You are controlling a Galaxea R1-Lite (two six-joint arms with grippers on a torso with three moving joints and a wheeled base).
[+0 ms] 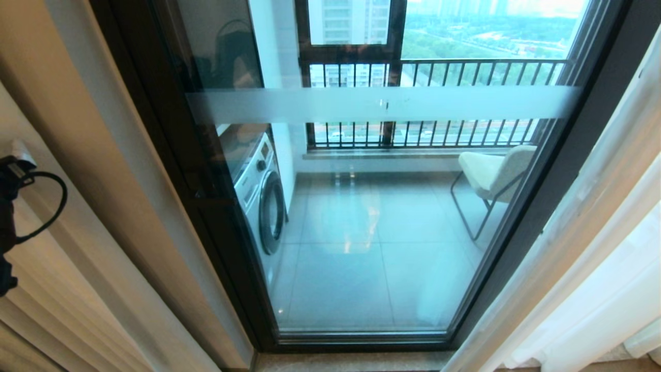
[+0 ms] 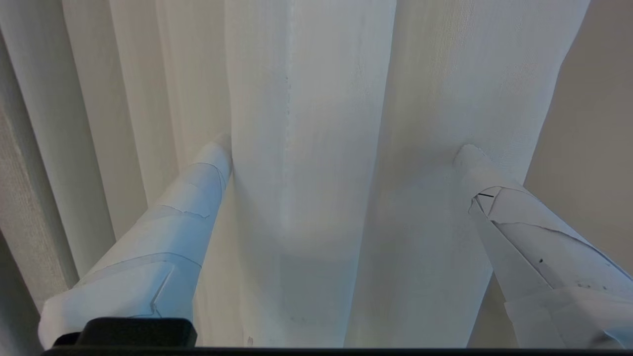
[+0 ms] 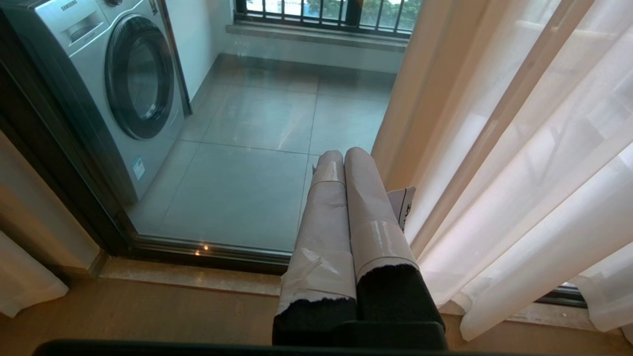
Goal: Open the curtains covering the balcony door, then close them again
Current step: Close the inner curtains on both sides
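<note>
The left pincer (image 2: pixel 346 148) is standing spread wide, its two taped fingers (image 2: pixel 188 207) straddling a fold of the sheer curtain (image 2: pixel 306 148), with the fabric lying between and just ahead of the tips and nothing pinched yet. The risk, as I judge it, is that the thin cloth is slipping out when the fingers are closing, or that only one loose pleat is being caught, so the panel is bunching rather than sliding along its rail. A pull at a slant could also be dragging on the hooks above, which are out of view.

The curtain is a fine, translucent white weave falling in soft vertical folds, with a stitched seam running down the fold facing the pincer. The door (image 1: pixel 361 206) is smooth glass in a dark metal frame, crossed by a frosted band, and is standing uncovered. The right pincer (image 3: pixel 346 168) is hanging pressed together, empty, with the other sheer panel (image 3: pixel 519 173) beside it.
</note>
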